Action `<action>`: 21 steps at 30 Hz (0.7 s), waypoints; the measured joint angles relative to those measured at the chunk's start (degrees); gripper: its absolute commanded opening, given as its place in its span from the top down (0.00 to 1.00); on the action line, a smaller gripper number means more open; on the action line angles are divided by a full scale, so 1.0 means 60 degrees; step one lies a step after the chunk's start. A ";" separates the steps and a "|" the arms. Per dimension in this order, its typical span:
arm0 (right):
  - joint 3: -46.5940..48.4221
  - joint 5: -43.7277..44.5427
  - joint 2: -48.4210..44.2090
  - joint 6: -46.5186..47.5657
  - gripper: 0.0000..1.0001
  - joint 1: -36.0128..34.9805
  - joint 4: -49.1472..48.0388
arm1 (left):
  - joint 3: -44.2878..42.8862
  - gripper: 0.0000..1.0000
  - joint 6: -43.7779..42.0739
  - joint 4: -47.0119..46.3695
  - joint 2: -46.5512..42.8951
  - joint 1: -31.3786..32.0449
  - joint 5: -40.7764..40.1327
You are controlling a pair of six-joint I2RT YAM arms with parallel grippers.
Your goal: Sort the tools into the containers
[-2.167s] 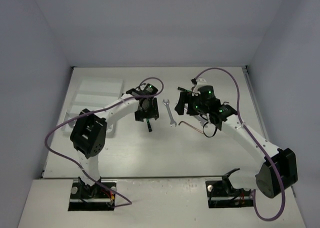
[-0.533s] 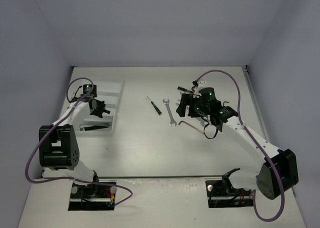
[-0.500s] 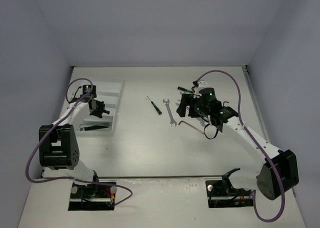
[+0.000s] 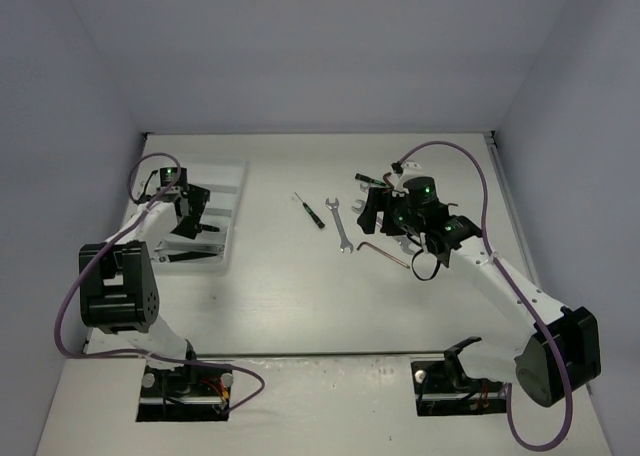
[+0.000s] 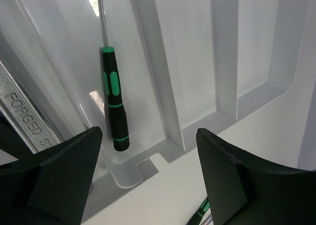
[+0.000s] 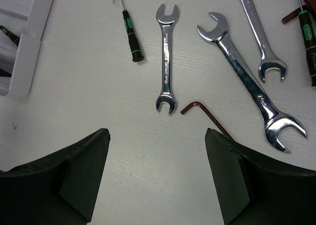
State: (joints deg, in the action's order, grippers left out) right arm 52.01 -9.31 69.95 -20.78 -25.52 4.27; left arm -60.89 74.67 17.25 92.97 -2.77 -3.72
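Observation:
My left gripper (image 4: pixel 190 212) hangs open over the white tray (image 4: pixel 215 176). Below its spread jaws (image 5: pixel 148 180) a green-black screwdriver (image 5: pixel 112 101) lies loose in one slot. A silver wrench stamped FORGED (image 5: pixel 22 121) lies in the slot beside it. My right gripper (image 4: pixel 385 214) stands open above the table (image 6: pixel 158 175) with nothing between its fingers. Ahead of it lie a thin screwdriver (image 6: pixel 131 33), a small silver wrench (image 6: pixel 165 62), two bigger wrenches (image 6: pixel 247 82) (image 6: pixel 259 37) and a red-brown hex key (image 6: pixel 202 114).
A second screwdriver (image 6: pixel 308 42) shows at the right edge of the right wrist view. The tray's near corner (image 6: pixel 29 42) sits at that view's left. Purple cables loop off both arms. White walls close in the table on three sides.
The left arm carried a screwdriver from the table's middle to the tray, then its jaws opened and the screwdriver now lies in a slot. The right arm has barely shifted.

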 measured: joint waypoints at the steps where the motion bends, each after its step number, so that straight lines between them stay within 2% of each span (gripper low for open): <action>1: 0.0000 0.0009 0.0000 0.0007 0.25 0.0005 0.0002 | -0.0050 0.25 -0.0123 0.0092 0.0000 0.0080 0.0024; 4: 0.0000 0.0058 0.0000 0.0060 0.25 0.0015 0.0004 | -0.0726 0.25 -0.0728 0.0709 0.0000 0.0732 -0.0014; 9: 0.0004 0.0170 0.0018 0.0164 0.25 0.0120 0.0004 | -0.3057 0.25 -0.1578 0.1336 0.0465 0.2967 -0.0041; 12: 0.0011 0.0191 0.0071 0.0222 0.25 0.0135 0.0015 | -0.4531 0.25 -0.1888 0.1688 0.1479 0.4067 0.0077; 15: 0.0022 0.0188 0.0119 0.0233 0.25 0.0135 0.0039 | -0.5575 0.32 -0.2099 0.2012 0.2998 0.4816 0.0459; 19: 0.0026 0.0178 0.0135 0.0280 0.25 0.0135 0.0045 | -0.6174 0.39 -0.2297 0.2583 0.4897 0.5204 0.0859; 21: 0.0026 0.0177 0.0134 0.0291 0.25 0.0135 0.0044 | -0.6585 0.41 -0.2339 0.2896 0.5345 0.5249 0.1018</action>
State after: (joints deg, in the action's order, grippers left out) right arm 52.16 -8.25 70.76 -19.03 -24.71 4.54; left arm -100.40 60.64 34.62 125.04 28.72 2.39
